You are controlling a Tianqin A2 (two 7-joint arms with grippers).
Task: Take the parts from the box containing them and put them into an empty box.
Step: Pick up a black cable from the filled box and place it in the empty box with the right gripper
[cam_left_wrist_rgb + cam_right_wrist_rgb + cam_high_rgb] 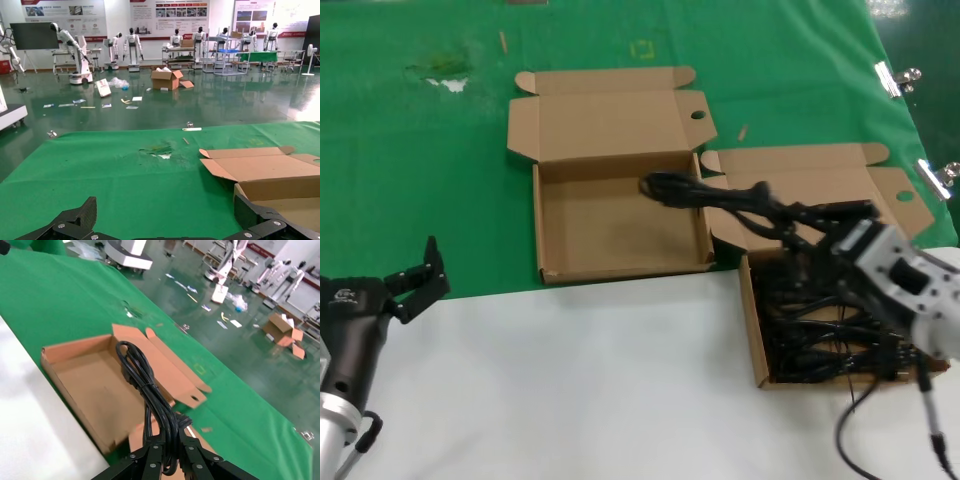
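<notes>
My right gripper (825, 228) is shut on one coiled black power cord (720, 195) and holds it in the air. The cord's far end reaches over the right edge of the empty box (620, 262). In the right wrist view the cord (145, 385) runs from between my right gripper's jaws (172, 447) out over the empty box (95, 385). The box containing the other cords (820, 335) sits at the right (756, 340), under my right arm. My left gripper (420, 280) is open and empty, low at the left over the white table; the left wrist view shows its fingertips (82, 215) apart.
Both box lids (610, 110) stand open toward the back on the green cloth (420, 150). The white table edge (570, 380) runs in front. Metal clips (895, 78) lie at the cloth's right edge. The robot's thin cable (850, 430) hangs under the right arm.
</notes>
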